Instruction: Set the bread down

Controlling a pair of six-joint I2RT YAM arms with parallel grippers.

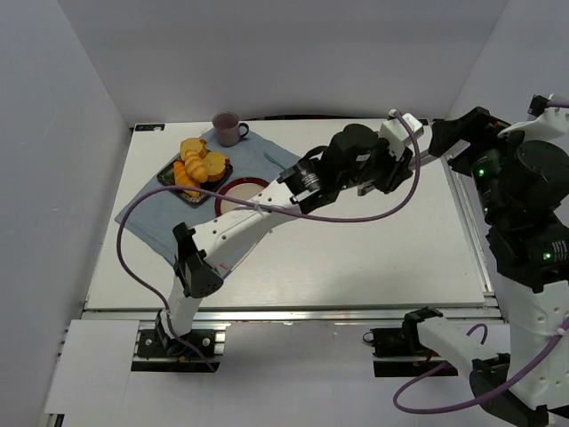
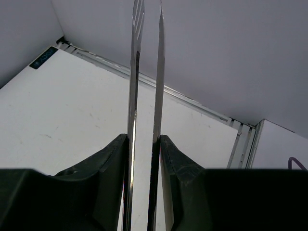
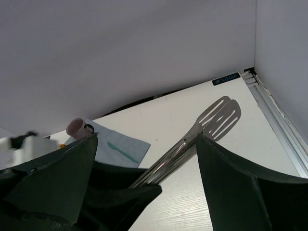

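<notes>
Down at the lens, the left claw (image 2: pixel 143 159) is clenched hard on a pair of slotted steel tongs (image 2: pixel 136 72), the blades pinched almost together. Just beside it the right claw (image 3: pixel 147 139) hangs released, fingers spread wide, nothing gripped.

So the tool is in hand, but the placing hasn't begun. The bread (image 1: pixel 192 165), a small golden-yellow elongated roll, looks to be lying among the other pastries on the black tray (image 1: pixel 169 181) at far left, though I can't pick it out for certain. The round red-rimmed plate (image 1: pixel 221 201), near the tray on the blue cloth (image 1: pixel 142 213), shows no bread on its visible part.

As for room, the white worktop (image 1: pixel 356 258) lies open between tongs and tray. The left arm overhangs the plate, and the metal rail (image 1: pixel 467 222) along the right edge sits close to both claws.
</notes>
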